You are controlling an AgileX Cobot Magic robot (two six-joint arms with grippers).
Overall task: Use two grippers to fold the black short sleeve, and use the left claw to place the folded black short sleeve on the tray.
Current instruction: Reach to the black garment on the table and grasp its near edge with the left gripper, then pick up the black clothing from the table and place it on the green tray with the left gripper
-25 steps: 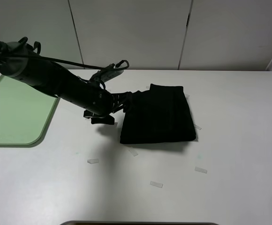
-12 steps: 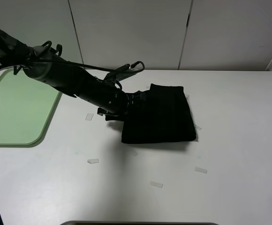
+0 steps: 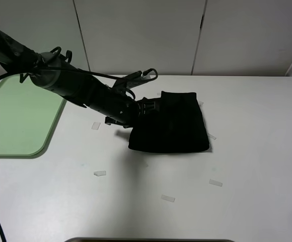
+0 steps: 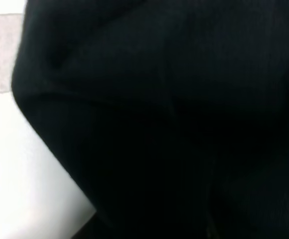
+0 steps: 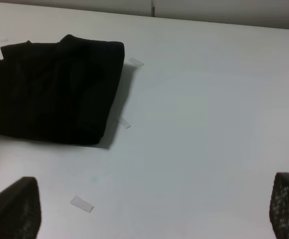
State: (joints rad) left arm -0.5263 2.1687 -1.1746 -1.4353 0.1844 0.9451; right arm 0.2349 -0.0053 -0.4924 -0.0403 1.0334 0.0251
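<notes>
Compared with half a second ago, the left arm (image 3: 80, 91) has pushed slightly further toward the garment, and the near left corner of the folded black short sleeve (image 3: 172, 123) now sits a touch higher in the frame, its left edge bunched against the tool. The left gripper (image 3: 145, 107) is buried at that left edge, centre of the overhead frame; its fingers are nearly closed, but with dark metal against dark cloth I cannot tell whether they pinch fabric. Its wrist camera is filled almost wholly with black cloth (image 4: 174, 124). The shirt lies folded on the white table (image 3: 246, 166), well apart from the green tray (image 3: 15, 121) at the left edge. The right gripper (image 5: 154, 209) hangs above bare table, fingers (image 5: 12, 209) spread wide, holding nothing.
</notes>
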